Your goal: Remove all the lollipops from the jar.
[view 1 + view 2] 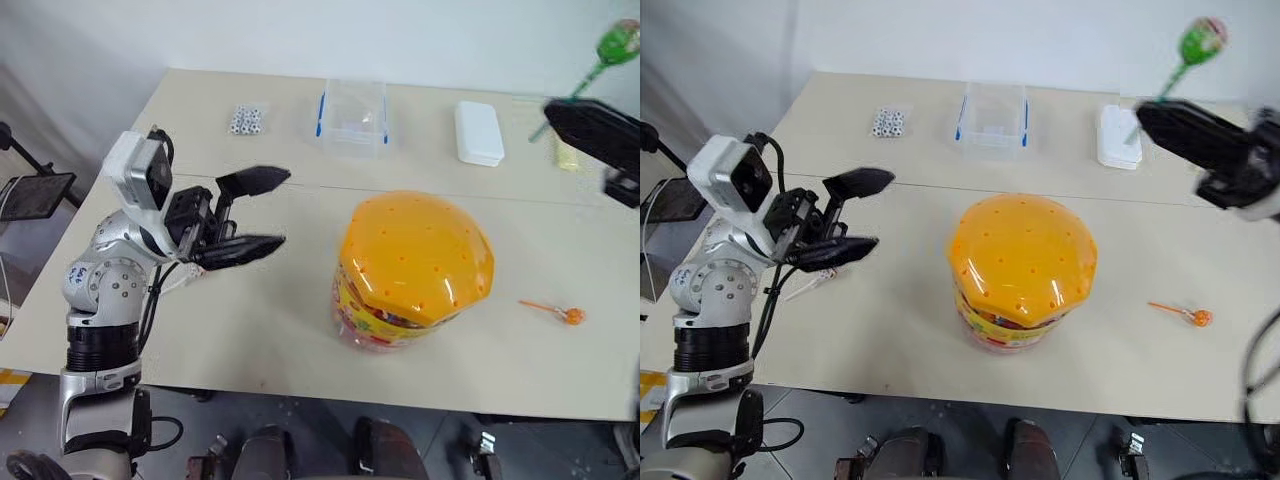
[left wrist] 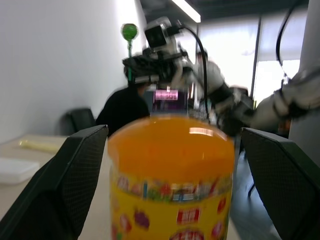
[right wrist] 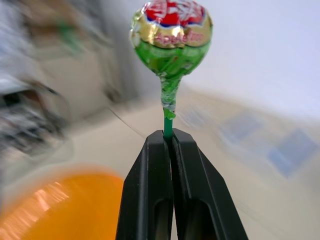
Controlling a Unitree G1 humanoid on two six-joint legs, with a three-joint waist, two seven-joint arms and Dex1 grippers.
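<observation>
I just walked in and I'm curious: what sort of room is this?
Probably an office or lab used for robot trials: a plain beige table against a white wall, a ceiling strip light, large windows, and a sweets jar as test prop.

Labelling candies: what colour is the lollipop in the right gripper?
Green lollipop, red-topped wrapper; right wrist view.

Perhaps "Apple" on green lollipop [image 3: 171,37] wrapper.

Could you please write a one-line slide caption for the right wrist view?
Right gripper shut on the green lollipop by its stick, above the jar's orange lid.
</observation>
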